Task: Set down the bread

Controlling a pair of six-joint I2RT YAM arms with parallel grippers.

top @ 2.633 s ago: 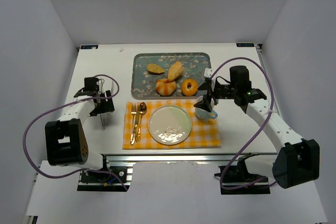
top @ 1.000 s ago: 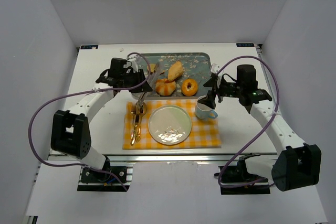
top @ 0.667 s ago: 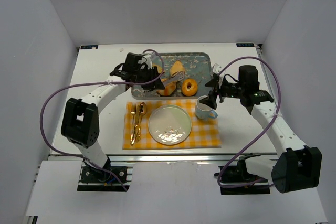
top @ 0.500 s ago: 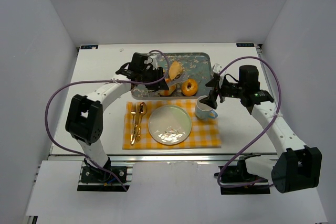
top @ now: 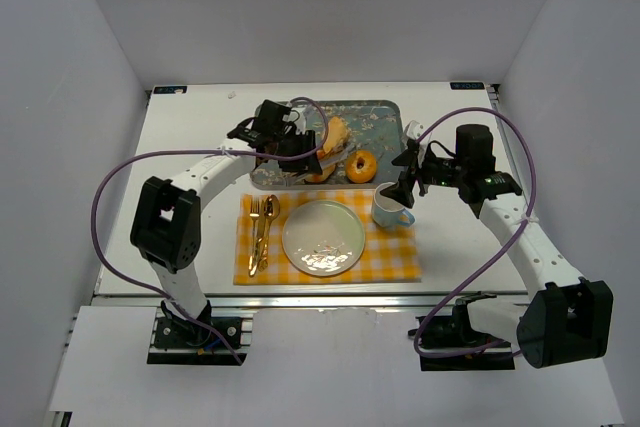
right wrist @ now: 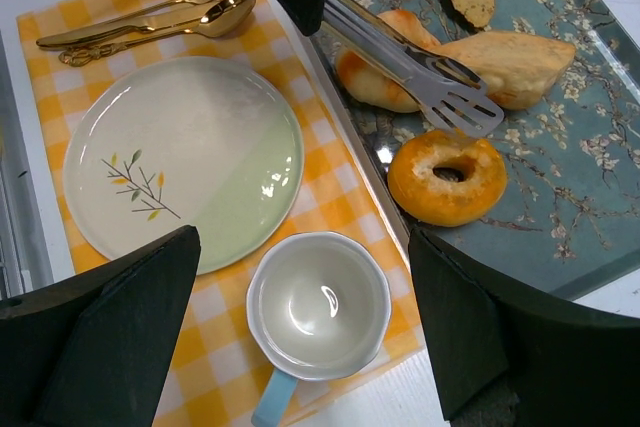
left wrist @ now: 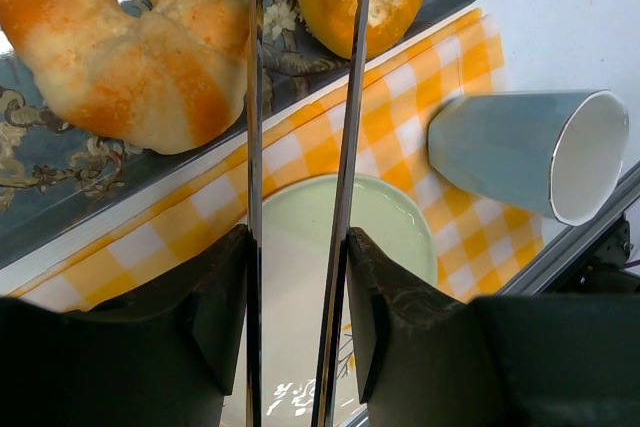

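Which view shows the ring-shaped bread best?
Right wrist: the bread lies whole on the tray, hole visible. Top external shows it small; left wrist catches only its lower part at the frame's top, crossed by tongs.

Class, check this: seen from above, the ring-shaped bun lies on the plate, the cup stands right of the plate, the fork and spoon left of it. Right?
One error: the ring-shaped bun lies on the floral tray, not on the plate, as the right wrist view shows. The cup does stand right of the plate, the fork and spoon left of it.
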